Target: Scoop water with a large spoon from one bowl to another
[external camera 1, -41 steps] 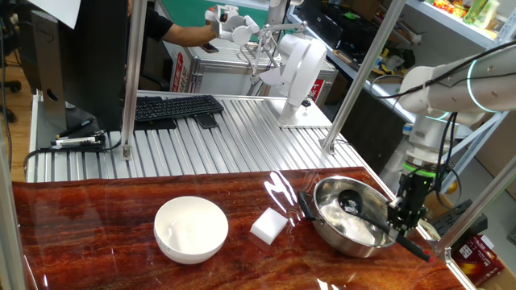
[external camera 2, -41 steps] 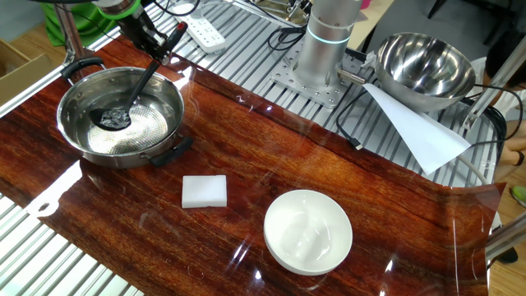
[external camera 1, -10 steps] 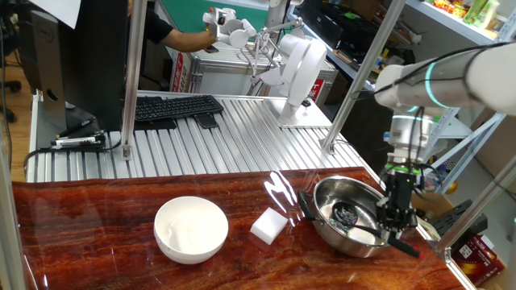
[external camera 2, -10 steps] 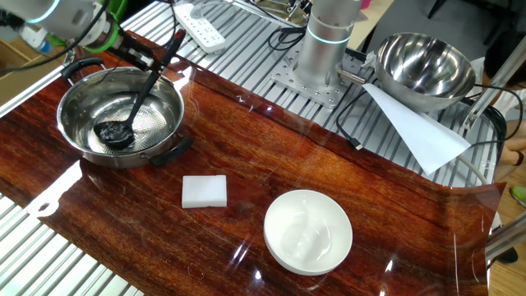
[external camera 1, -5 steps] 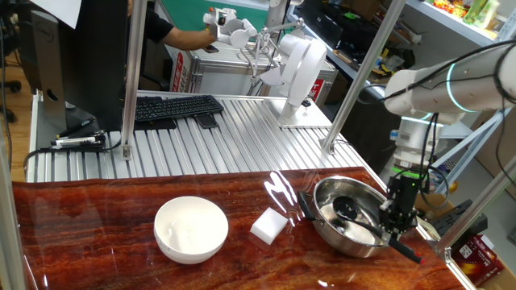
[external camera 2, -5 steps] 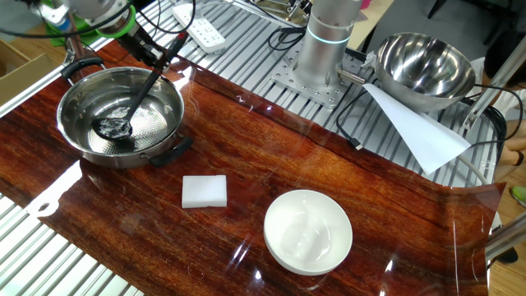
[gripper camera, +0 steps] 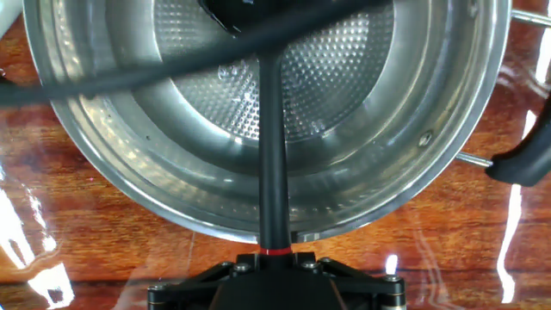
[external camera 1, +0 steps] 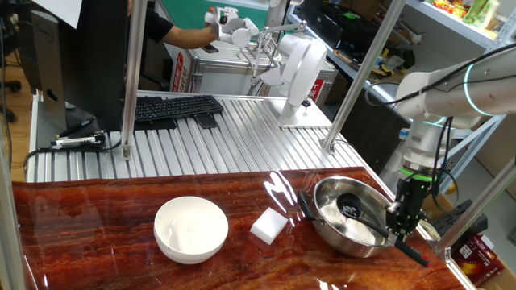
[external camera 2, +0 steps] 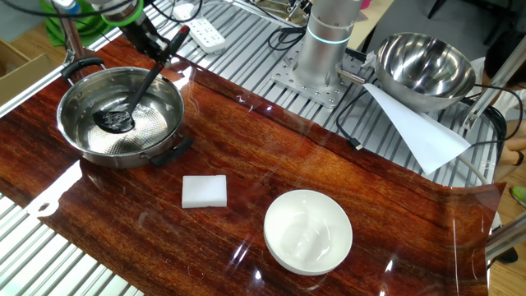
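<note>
- Large spoon (external camera 2: 131,97) is gripped near its handle end by the closed claw (external camera 2: 158,47).
- Spoon cup is lowered inside the steel bowl (external camera 2: 78,136).
- White bowl (external camera 2: 308,231) is set well apart on the worktop (external camera 2: 246,156).

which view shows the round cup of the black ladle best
The other fixed view: the black ladle's cup sits unobstructed inside the shiny steel bowl. The first fixed view shows it small; the hand view cuts it off at the top edge.

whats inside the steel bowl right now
The black ladle has its cup down in the steel bowl, its handle held by the tool. A faint sheen suggests water; the cup hides the bottom under it.
</note>
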